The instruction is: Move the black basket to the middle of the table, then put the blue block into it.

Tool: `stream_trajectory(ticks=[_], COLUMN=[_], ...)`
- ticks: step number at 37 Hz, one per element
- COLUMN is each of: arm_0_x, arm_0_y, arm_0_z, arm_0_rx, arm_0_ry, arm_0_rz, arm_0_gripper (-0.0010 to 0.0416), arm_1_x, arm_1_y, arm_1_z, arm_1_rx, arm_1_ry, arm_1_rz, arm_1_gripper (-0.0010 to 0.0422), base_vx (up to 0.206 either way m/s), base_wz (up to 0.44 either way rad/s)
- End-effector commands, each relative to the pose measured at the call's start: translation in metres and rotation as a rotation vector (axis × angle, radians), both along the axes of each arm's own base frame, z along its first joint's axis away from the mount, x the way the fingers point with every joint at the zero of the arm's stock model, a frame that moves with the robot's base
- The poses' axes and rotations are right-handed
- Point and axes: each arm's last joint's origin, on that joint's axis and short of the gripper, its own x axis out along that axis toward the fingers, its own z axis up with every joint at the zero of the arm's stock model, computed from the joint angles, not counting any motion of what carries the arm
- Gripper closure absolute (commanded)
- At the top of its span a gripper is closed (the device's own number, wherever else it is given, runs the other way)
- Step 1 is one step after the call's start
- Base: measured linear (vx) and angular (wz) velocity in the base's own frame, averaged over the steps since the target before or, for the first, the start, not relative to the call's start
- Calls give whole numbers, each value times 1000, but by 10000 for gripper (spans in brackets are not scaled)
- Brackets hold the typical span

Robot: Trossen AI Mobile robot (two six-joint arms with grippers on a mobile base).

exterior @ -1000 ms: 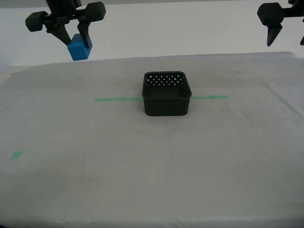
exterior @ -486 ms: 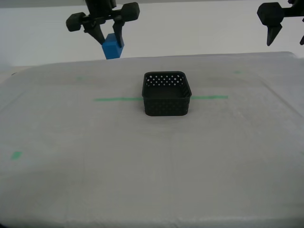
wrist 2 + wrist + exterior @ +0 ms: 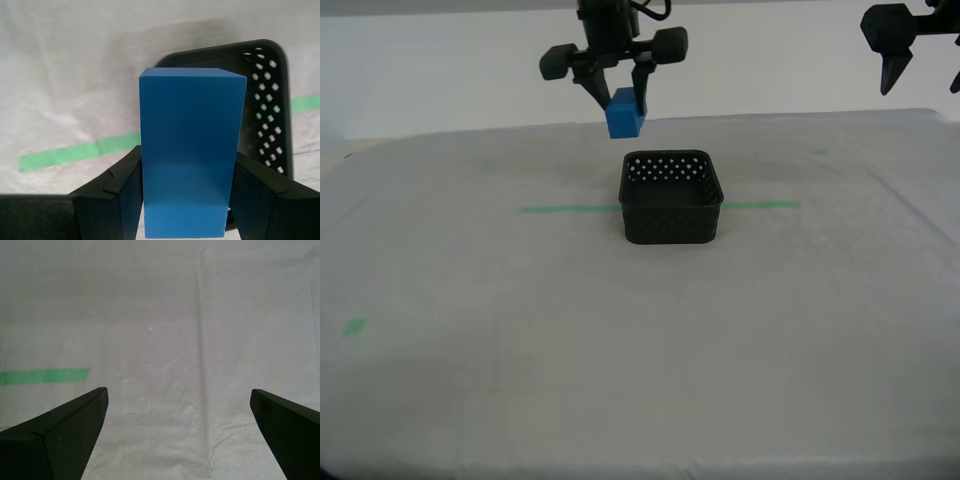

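Here my second hand [image 3: 617, 103] is clamped on the blue block [image 3: 624, 115], its two fingers [image 3: 117, 195] pressed against opposite faces of the block, which stands upright between them. In the exterior view the hand hangs in the air above the table [image 3: 520, 330], just behind the black basket [image 3: 671, 197] and a little toward the exterior view's left of the basket's middle; the block is clear of the basket's rim and not touching it. In the second wrist view the basket [image 3: 265, 115] shows behind the block [image 3: 190, 150], with its perforated wall and open top visible beside it.

The basket sits upright on the pale cloth, on the green tape line [image 3: 560, 209] that runs out from both of its sides. A small green tape square [image 3: 356, 326] lies well apart from it, near the exterior view's left edge.

My first hand [image 3: 177, 405] has its fingers wide apart and grips nothing; beneath it lie only bare cloth and the end of a green tape strip [image 3: 44, 376]. In the exterior view it is raised at the upper right corner [image 3: 920, 50], well apart from the basket
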Motion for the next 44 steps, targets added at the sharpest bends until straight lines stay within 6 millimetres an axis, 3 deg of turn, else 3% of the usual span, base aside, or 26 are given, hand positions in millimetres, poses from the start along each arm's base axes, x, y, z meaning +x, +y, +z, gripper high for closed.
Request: stream_trajectory(ticks=[1, 8, 16, 35, 44], arm_0_x=[0, 1, 1, 1, 1], arm_0_y=[0, 0, 0, 0, 0], arm_0_z=[0, 0, 0, 0, 0], arm_0_rx=[-2, -2, -2, -2, -2], arm_0_ry=[-2, -7, -8, -11, -12], arm_0_rz=[-1, -1, -1, -1, -1], arm_0_gripper=[7, 7, 7, 7, 7], arm_1_x=[-3, -11, -22, -39, -43], arm_1_y=[-15, -38, -51, -71, -70], arm_1_z=[-5, -14, -22, -27, -41], arm_1_rx=[-9, -23, -15, -15, 19], arm_1_ry=[7, 23, 47, 75, 110], arm_1_rz=[-14, -45, -52, 130, 161], arm_1_gripper=[412, 412, 412, 412, 412], base_vx=[0, 0, 0, 0, 0], base_wz=[0, 0, 0, 0, 0])
